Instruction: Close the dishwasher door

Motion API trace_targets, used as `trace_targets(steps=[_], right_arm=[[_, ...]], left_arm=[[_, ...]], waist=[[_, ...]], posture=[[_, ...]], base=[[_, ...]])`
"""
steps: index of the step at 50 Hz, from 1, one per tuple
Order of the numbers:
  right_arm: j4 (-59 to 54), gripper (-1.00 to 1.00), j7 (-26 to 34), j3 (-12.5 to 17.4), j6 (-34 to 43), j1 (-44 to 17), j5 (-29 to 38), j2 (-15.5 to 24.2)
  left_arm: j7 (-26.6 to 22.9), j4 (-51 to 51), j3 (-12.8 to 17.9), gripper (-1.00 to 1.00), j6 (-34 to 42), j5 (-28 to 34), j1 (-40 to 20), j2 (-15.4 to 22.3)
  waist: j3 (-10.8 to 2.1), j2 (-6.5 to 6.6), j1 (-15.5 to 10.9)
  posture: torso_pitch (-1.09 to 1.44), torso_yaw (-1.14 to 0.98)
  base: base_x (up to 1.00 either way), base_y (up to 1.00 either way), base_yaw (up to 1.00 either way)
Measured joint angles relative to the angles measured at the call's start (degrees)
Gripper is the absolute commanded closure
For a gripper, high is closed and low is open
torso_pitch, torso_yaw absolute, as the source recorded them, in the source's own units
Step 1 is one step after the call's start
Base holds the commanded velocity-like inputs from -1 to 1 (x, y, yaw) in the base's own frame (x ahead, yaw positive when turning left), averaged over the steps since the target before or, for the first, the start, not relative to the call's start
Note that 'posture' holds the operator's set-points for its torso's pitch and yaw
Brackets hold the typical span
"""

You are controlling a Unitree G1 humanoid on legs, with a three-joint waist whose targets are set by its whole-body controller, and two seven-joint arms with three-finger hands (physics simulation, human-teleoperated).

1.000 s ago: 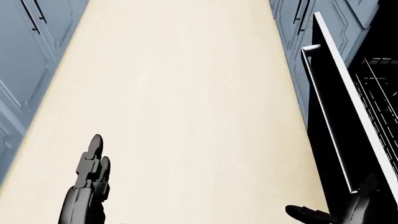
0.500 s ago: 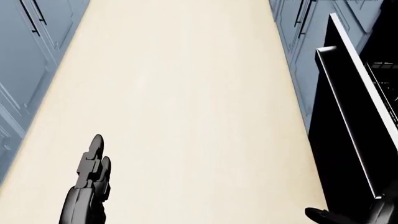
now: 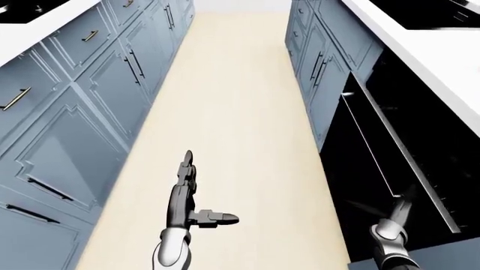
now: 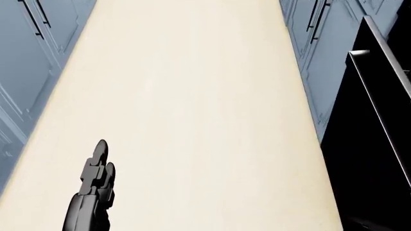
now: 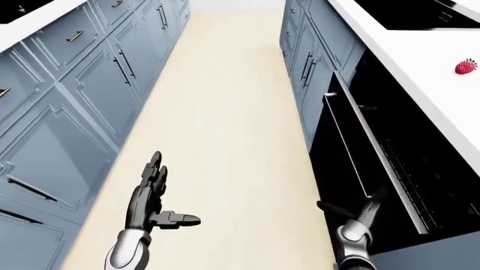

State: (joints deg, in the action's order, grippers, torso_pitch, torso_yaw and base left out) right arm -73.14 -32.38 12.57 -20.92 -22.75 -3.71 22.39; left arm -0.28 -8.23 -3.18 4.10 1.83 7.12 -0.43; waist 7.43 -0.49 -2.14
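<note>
Dishwasher door [image 5: 353,163] on the right of the eye views, black, tilted nearly upright, a narrow gap left at its top edge; silver handle bar [image 5: 346,140] along its face. Rack wires [image 5: 409,174] glimpsed through the gap in the right-eye view only; likewise a small red strawberry [image 5: 466,66] on the white counter [image 5: 420,56]. Head view: only a strip of door at right, no right hand. Right hand [image 5: 358,212] spread, fingers against the door's lower face. Left hand [image 3: 191,194] flat, fingers together, thumb out, holding nothing above the pale floor [image 3: 232,124]. Versus a second ago: door steeper, rack hidden in the head view, right hand gone from it.
</note>
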Motion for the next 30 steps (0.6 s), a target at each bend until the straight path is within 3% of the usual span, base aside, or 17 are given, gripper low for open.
trace_targets(steps=[30], right_arm=[[6.06, -1.0, 2.26, 4.0, 1.55, 5.93, -4.69, 5.99]], left_arm=[[0.24, -0.3, -0.26, -1.0, 0.06, 0.13, -0.05, -0.03]], waist=[[0.03, -1.43, 0.12]], posture=[[0.15, 0.0]], base=[[0.0, 0.0, 0.0]])
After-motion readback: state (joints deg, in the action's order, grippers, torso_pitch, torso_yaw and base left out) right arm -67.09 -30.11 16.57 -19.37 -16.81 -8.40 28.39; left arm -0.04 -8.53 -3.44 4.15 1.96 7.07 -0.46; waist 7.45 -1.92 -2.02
